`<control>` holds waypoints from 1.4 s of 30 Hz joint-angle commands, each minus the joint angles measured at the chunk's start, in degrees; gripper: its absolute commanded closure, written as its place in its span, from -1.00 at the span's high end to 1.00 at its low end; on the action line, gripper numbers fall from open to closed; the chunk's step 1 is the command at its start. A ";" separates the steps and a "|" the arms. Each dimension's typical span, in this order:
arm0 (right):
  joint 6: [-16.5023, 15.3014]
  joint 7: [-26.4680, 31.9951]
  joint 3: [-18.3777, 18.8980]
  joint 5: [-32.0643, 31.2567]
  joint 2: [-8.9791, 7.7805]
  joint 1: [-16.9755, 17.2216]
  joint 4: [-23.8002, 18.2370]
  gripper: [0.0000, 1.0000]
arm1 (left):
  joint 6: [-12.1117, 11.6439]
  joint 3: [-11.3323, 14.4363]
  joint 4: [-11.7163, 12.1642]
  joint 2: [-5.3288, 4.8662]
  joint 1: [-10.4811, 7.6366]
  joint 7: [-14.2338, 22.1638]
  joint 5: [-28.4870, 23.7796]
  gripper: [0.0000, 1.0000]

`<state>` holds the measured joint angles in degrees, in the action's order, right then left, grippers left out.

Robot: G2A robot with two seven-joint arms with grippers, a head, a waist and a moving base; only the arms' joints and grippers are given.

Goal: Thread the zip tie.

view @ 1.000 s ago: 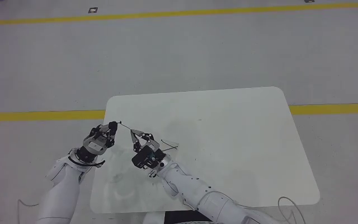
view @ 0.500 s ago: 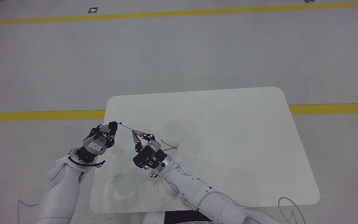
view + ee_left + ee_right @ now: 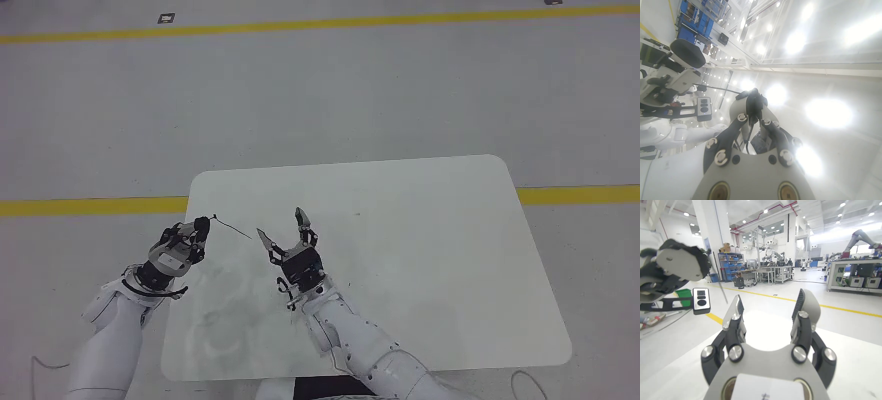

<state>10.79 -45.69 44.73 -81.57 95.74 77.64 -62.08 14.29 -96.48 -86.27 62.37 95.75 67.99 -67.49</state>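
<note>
A thin black zip tie sticks out over the white table's left side. My left gripper is shut on its head end. In the left wrist view that gripper pinches the zip tie, whose tail points toward one of the right gripper's fingers. My right gripper stands open a short way to the right of the tail's tip, holding nothing. The right wrist view shows the right gripper spread wide, with the zip tie and left gripper off to one side.
The table has rounded corners, and its left edge lies right under the left gripper. Yellow floor lines run behind and beside the table. Wide bare tabletop lies to the right of both grippers.
My right gripper has opened, let go of the zip tie's tail and drawn back to the right. The left gripper has stayed in place with the tie.
</note>
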 commanded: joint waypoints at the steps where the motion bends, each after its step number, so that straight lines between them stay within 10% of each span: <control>1: -2.16 0.33 1.67 -0.31 -0.79 1.09 -1.69 1.00 | 0.00 0.00 0.00 0.00 0.00 0.00 0.00 -1.00; 20: -5.06 2.30 5.18 -0.73 -2.40 4.11 -6.76 1.00 | 0.00 0.00 0.00 0.00 0.00 0.00 0.00 -1.00; 35: -21.06 23.08 12.84 -1.10 -6.46 9.23 -22.86 1.00 | 0.00 0.00 0.00 0.00 0.00 0.00 0.00 -1.00; 42: -22.62 25.95 14.18 -0.66 -6.94 9.56 -25.00 1.00 | 0.00 0.00 0.00 0.00 0.00 0.00 0.00 -1.00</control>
<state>-11.86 -19.70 58.93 -82.22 88.79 87.21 -87.11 14.29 -96.48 -86.27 62.37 95.75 67.99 -67.49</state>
